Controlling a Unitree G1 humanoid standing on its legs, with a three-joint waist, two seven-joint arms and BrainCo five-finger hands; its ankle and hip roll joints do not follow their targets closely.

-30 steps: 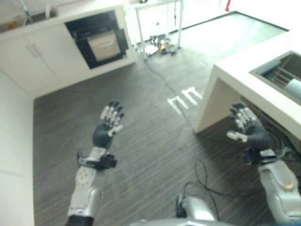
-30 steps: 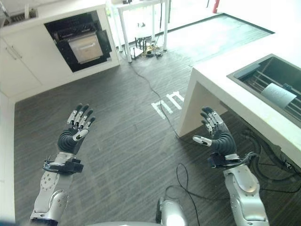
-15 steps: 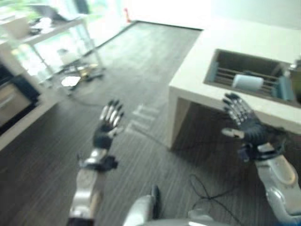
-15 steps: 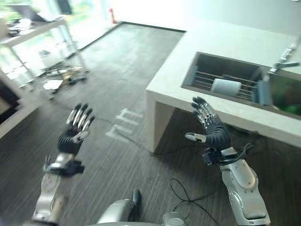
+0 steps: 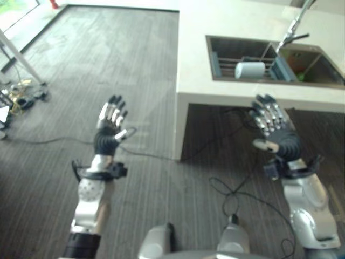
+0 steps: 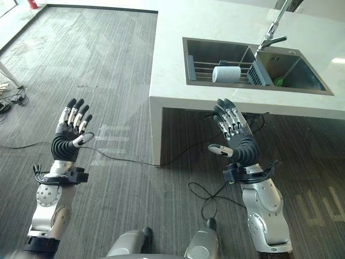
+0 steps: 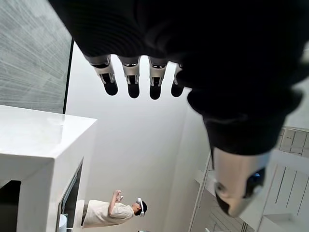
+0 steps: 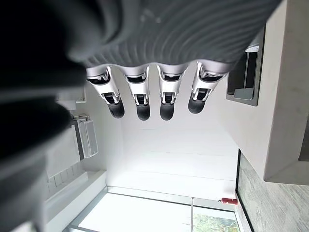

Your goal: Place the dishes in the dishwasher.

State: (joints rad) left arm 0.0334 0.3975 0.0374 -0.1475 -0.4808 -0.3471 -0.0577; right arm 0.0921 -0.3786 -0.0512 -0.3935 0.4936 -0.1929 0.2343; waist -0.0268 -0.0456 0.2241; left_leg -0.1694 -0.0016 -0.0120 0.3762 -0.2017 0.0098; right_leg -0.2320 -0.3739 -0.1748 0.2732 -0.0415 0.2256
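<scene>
Right eye view: left hand (image 6: 69,137) and right hand (image 6: 235,137) raised, fingers spread, holding nothing. White cup (image 6: 226,74) lying in sink (image 6: 215,54), worktop (image 6: 178,75) far right.

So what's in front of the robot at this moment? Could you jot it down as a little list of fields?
left hand: open, fingers straight, raised over the dark wood-plank floor, holding nothing
right hand: open, empty, raised in front of the counter's edge
counter: white stone counter with a steel double sink set into it
in the sink: white cylindrical cup lying on its side on a wire rack
tap: silver faucet over the sink
</scene>
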